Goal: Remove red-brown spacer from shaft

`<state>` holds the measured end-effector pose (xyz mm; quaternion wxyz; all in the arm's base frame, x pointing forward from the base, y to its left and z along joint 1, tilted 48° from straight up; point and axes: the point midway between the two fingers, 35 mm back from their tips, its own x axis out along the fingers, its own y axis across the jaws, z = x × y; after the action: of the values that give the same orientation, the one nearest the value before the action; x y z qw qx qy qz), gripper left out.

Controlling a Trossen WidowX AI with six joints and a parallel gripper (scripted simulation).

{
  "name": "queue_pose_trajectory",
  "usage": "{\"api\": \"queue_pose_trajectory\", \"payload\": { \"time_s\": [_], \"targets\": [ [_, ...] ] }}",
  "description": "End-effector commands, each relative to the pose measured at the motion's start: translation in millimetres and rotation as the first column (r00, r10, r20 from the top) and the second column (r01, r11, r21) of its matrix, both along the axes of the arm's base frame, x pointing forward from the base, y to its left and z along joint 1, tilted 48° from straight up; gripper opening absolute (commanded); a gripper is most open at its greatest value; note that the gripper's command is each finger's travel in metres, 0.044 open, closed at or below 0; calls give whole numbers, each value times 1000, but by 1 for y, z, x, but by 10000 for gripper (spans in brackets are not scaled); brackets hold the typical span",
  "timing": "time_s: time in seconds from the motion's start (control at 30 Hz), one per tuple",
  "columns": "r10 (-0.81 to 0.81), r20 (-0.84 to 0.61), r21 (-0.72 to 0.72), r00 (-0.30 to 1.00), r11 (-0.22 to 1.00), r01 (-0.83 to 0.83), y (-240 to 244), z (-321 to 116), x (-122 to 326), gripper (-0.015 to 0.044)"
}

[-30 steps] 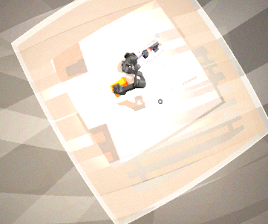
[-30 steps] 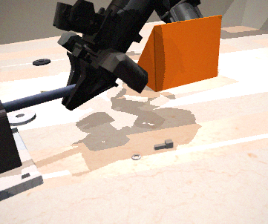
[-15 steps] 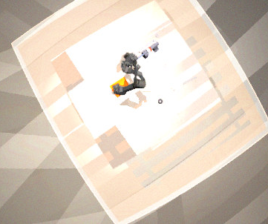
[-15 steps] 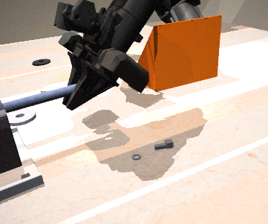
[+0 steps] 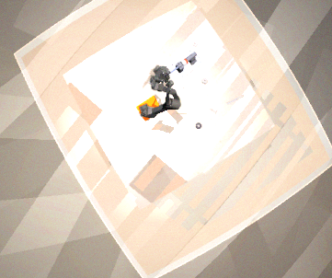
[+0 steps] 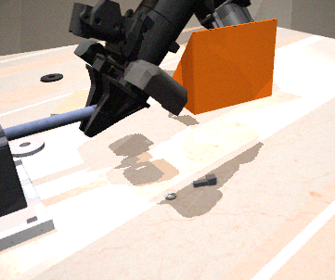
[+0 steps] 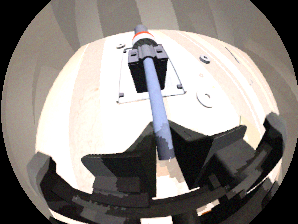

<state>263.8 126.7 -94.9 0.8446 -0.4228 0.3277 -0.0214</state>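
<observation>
The blue-grey shaft [image 5: 174, 71] [image 6: 50, 121] [image 7: 158, 105] runs through the near black support block [image 5: 179, 66] [image 6: 1, 181] toward the housing block [image 5: 191, 57]. My gripper [image 6: 92, 115] [image 7: 158, 123] is shut on the shaft's free end, clear of the support block. The red-brown spacer [image 5: 186, 61] [image 7: 143, 37] shows as a red band in line with the shaft, between the support block and the housing. A pale band lies beside it in the wrist view. Whether the shaft still passes through the red band cannot be told.
A pale base plate [image 6: 38, 227] [image 7: 132, 99] carries the blocks. A pale ring [image 6: 28, 146] [image 7: 200, 96] lies beside it. A dark ring [image 5: 199, 123] [image 6: 51, 77] lies farther off. A bolt [image 6: 205, 181] and small washer [image 6: 170, 196] lie in front. An orange wedge [image 6: 233, 65] stands behind the gripper.
</observation>
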Motion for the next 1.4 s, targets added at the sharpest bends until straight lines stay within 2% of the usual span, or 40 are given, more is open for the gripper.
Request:
{"api": "queue_pose_trajectory", "payload": {
  "time_s": [0.0,1.37],
  "targets": [
    [-5,4,2,1000,1000,5,-1,1,0,0],
    [-5,4,2,1000,1000,5,-2,1,-4,0]
  ]
}}
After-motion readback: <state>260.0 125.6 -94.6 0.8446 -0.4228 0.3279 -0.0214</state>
